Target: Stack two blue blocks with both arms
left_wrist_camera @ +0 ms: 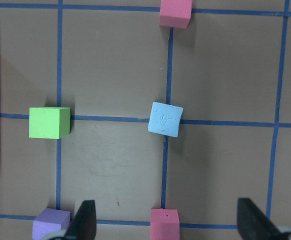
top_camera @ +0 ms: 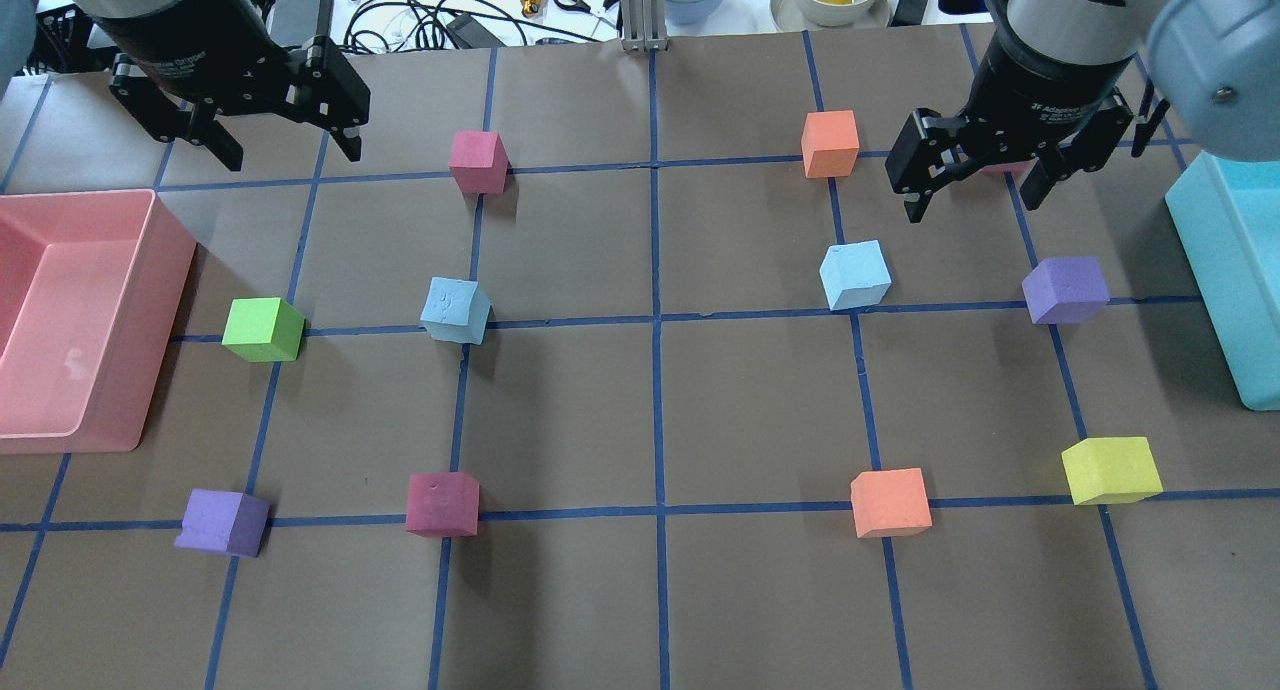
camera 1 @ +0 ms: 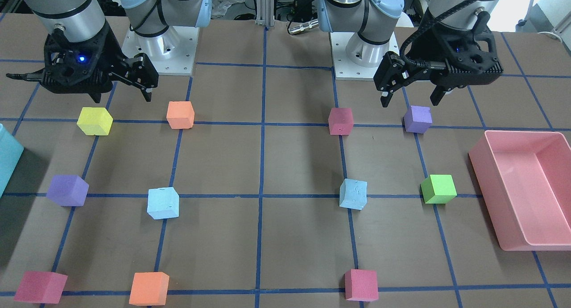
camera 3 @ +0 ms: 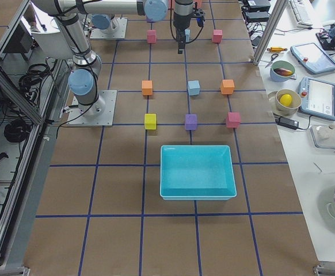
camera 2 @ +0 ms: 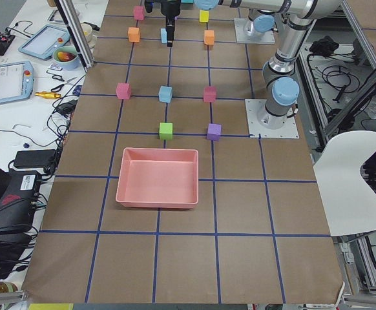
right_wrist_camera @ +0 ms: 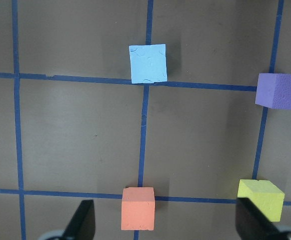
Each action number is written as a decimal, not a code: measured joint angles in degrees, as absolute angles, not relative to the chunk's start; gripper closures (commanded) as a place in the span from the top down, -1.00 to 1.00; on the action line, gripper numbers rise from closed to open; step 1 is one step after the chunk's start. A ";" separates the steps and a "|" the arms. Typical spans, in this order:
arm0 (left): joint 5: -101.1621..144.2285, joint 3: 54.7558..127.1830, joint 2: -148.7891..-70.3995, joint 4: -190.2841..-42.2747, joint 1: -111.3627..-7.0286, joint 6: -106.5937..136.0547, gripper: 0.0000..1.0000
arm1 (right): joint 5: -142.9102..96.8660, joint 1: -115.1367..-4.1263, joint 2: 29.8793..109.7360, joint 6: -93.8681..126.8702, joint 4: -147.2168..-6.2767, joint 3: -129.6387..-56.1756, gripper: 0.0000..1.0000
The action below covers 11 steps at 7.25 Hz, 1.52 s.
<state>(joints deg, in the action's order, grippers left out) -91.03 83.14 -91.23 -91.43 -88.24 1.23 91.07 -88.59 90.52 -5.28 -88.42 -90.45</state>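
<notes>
Two pale blue blocks rest apart on the brown table. One blue block lies left of centre and shows in the left wrist view. The other blue block lies right of centre and shows in the right wrist view. My left gripper hangs open and empty above the table's far left. My right gripper hangs open and empty, short of and to the right of its blue block.
A pink bin stands at the left edge and a teal bin at the right edge. Green, purple, pink, orange and yellow cubes are scattered on the grid.
</notes>
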 measured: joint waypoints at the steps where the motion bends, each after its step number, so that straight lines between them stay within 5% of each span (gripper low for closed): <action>1: -91.00 83.14 -91.23 -91.41 -88.24 1.23 1.00 | 91.08 -88.57 90.52 -5.27 -88.35 -90.53 1.00; 7: -90.61 83.46 -91.39 -91.28 -88.39 1.67 1.00 | 92.22 -88.15 87.94 -5.34 -89.44 -91.25 1.00; 11: -90.53 83.76 -91.20 -91.23 -88.42 1.41 1.00 | 92.69 -88.38 74.76 -5.39 -110.69 -93.13 1.00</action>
<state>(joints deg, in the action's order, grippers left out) -90.53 83.76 -91.20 -91.23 -88.42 1.41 92.69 -88.38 74.76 -5.39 -110.69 -93.13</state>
